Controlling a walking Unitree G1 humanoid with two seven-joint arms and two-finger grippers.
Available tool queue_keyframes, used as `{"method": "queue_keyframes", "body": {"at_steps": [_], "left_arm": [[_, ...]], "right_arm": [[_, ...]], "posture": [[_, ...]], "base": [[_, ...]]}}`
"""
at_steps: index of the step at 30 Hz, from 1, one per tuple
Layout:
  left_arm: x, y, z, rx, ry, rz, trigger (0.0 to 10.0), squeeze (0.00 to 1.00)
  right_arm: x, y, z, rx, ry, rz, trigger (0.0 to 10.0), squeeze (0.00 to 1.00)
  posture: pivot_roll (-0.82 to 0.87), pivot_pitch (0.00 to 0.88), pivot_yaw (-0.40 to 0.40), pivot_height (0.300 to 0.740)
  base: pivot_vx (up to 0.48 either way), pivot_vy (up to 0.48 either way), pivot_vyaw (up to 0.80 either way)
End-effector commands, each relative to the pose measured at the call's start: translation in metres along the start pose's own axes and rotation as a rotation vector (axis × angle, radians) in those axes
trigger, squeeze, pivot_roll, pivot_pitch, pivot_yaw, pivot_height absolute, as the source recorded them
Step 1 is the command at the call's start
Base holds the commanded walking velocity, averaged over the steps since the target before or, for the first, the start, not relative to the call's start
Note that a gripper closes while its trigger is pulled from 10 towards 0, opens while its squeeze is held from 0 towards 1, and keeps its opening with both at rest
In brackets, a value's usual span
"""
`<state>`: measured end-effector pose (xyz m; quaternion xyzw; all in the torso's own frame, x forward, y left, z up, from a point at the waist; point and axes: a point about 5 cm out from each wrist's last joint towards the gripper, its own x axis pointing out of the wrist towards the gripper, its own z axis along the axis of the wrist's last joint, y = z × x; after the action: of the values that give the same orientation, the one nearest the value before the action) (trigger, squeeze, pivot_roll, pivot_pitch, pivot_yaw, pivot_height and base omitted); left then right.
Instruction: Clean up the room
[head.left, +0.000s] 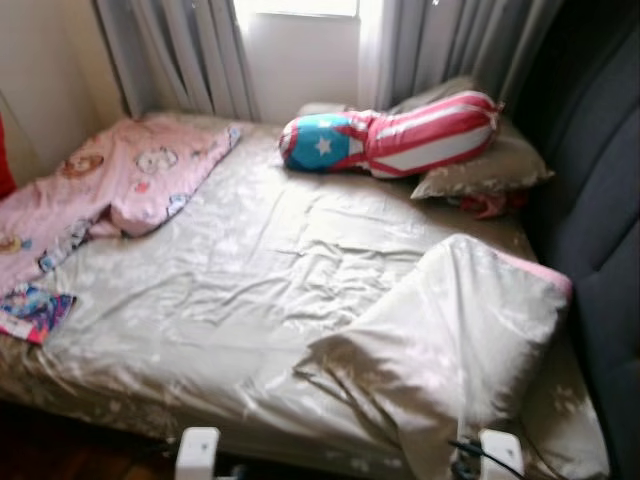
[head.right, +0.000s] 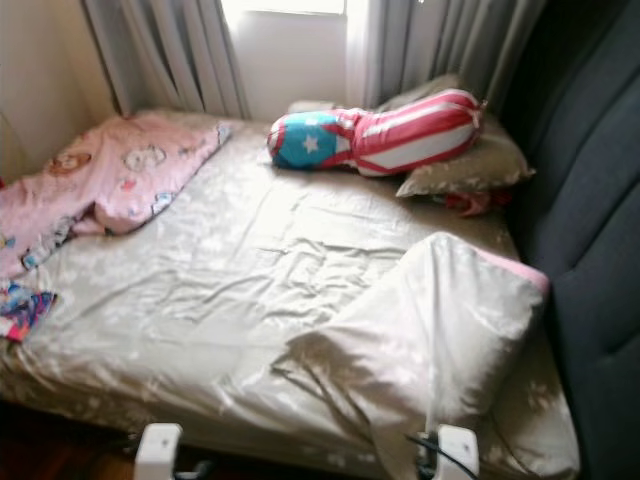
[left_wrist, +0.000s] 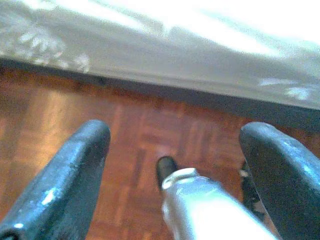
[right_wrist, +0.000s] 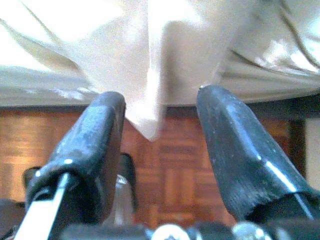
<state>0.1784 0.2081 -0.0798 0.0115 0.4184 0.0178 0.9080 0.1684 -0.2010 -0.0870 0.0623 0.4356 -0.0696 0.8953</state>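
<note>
Duvet (head.left: 450, 340): soft, light, slippery; bunched at bed's (head.left: 230, 300) 5 o'clock.
Hold: hanging corner (right_wrist: 150, 127).
Right pincer (right_wrist: 160, 120): open, straddling it.
Left pincer (left_wrist: 175, 150): open, idle.

Wide bare stretch of bed (head.left: 230, 290) sheet in the middle; a folded duvet (head.left: 450, 340) blocks the near right corner, a pink blanket (head.left: 130, 180) covers the far left corner, pillows (head.left: 400, 140) line the far right edge, a booklet (head.left: 35, 312) sits at the left edge

Bright window (head.left: 300, 6) behind grey curtains (head.left: 180, 55) (floor (left_wrist: 60, 110) seemingly parquet), dark headboard (head.left: 600, 200) right.
</note>
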Motion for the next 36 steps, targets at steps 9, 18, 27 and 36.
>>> {"method": "queue_keyframes", "body": {"at_steps": [9,18,27,36], "left_arm": [[-0.001,0.001,0.003,-0.082,-0.073,0.020,10.0,0.00],[-0.003,0.001,0.016,-0.093,-0.205,0.011,10.0,0.00],[-0.003,-0.002,0.120,-0.031,-0.610,-0.027,10.0,0.00],[-0.007,-0.006,0.121,-0.007,-0.659,-0.044,10.0,0.00]], "right_arm": [[-0.001,0.001,0.004,0.157,-0.102,0.006,10.0,0.00],[0.003,0.038,0.117,0.048,-0.515,0.140,10.0,0.00],[-0.008,0.032,0.126,0.012,-0.683,0.146,10.0,0.00],[-0.010,0.017,0.106,0.033,-0.670,0.042,10.0,0.00]], "posture": [[-0.14,0.000,-0.024,0.740],[-0.12,0.000,-0.026,0.740],[-0.15,0.000,-0.007,0.740],[-0.15,0.000,-0.015,0.740]], "base": [[0.000,0.000,-0.43],[0.000,0.000,0.00],[0.000,0.000,0.00],[0.000,0.000,0.00]]}}
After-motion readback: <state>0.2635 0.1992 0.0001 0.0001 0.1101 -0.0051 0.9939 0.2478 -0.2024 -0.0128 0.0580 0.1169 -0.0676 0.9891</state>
